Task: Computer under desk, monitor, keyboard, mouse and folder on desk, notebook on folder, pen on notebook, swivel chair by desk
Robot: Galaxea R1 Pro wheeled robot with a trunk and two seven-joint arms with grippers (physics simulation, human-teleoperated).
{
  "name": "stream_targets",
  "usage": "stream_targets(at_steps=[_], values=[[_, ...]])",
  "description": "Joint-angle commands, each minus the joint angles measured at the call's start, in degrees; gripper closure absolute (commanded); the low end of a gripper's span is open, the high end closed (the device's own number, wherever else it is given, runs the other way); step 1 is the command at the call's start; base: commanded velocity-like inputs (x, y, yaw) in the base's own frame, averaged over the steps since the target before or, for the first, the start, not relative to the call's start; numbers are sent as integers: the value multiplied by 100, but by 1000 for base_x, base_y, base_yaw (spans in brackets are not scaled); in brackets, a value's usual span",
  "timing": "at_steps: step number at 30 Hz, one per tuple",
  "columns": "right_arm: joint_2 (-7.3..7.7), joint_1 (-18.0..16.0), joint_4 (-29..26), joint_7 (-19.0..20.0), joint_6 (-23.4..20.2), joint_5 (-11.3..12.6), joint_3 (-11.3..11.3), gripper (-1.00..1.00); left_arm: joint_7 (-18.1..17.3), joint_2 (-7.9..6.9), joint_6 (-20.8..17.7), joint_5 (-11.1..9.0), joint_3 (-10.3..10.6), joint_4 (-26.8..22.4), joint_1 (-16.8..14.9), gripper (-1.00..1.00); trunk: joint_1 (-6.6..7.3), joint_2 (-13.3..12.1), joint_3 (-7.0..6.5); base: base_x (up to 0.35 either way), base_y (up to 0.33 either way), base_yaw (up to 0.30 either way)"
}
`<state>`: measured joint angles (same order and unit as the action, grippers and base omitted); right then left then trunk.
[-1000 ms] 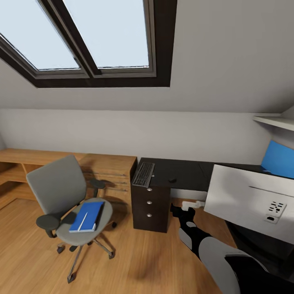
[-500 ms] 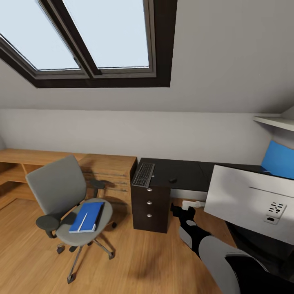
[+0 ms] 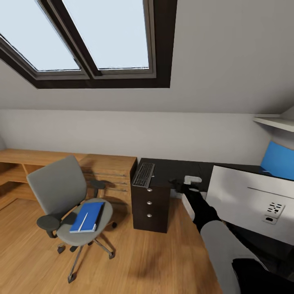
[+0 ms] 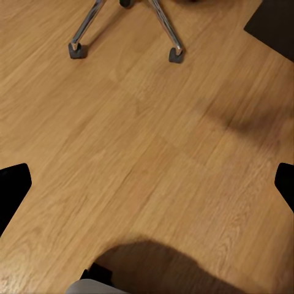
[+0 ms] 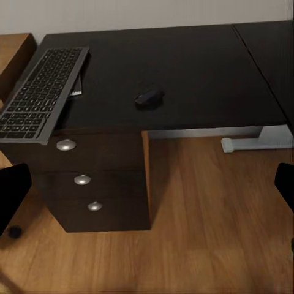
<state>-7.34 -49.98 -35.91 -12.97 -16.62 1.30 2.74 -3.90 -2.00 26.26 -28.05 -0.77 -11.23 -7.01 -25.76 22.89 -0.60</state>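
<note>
Your right pincer (image 3: pixel 182 185) hung near surface (image 3: pixel 183 173), by mouse (image 5: pixel 149 97); fingers (image 5: pixel 12 195) spread wide, empty. Keyboard (image 3: pixel 143 174) at surface's left edge. Folder (image 3: pixel 86 217) with pen (image 3: pixel 82 221) on swivel chair (image 3: pixel 69 200). Left pincer fingers (image 4: pixel 12 191) spread wide above floor (image 4: pixel 147 159), empty.
</note>
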Motion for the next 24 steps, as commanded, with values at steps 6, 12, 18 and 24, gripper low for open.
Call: stream_targets(at_steps=[6,12,18,24], values=[[5,-159,-837,-338,-1047,19,17,-100,-35,5,5,-42,-3,6,-2,-100,-2,3,3,0,0,0],[227,-821,-960,-595,-1681,12,81,-100,-30,-5,5,-43,-8,6,-2,-100,-2,3,3,0,0,0],[709,-1482,-942,-655,-2698,31,151,-100,-19,-4,8,-43,-14,6,-2,-100,-2,3,3,0,0,0],[1200,-2202,-755,-670,-3494,32,169,-100,-9,-3,17,-43,-18,6,-2,-100,-2,3,3,0,0,0]])
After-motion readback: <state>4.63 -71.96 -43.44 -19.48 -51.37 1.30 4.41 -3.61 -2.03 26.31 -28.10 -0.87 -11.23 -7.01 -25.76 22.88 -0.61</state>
